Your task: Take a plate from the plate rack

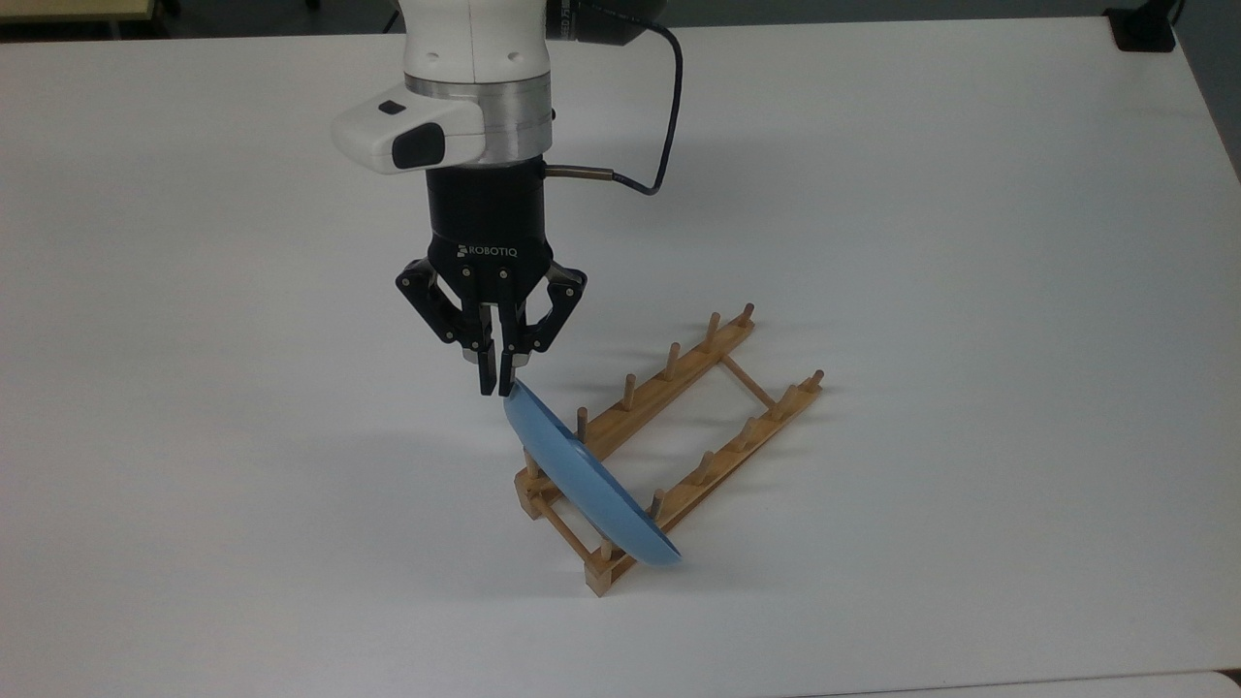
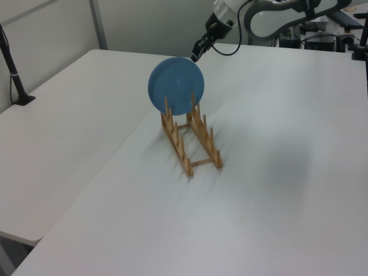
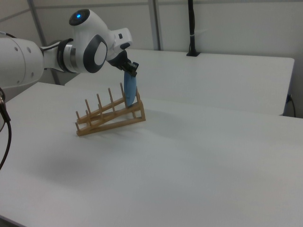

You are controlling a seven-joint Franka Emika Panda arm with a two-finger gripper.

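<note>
Plate (image 1: 582,475) stands on edge between end pegs of plate rack (image 1: 669,441) on bench (image 1: 970,242); pincer (image 1: 493,390) nearly shut just beside its top rim, plate not between the fingers

You have: plain light-blue plate (image 1: 591,485); light-brown wooden plate rack (image 1: 679,427); black gripper (image 1: 497,388); white table (image 1: 970,242).

A broad white desk (image 1: 970,242) fills the scene. In the top view a black mount (image 1: 1142,27) sits at its far right corner. In the left view a black pole (image 2: 12,69) stands on the neighbouring desk at the left view's left, and grey partition walls (image 2: 149,26) rise behind.
</note>
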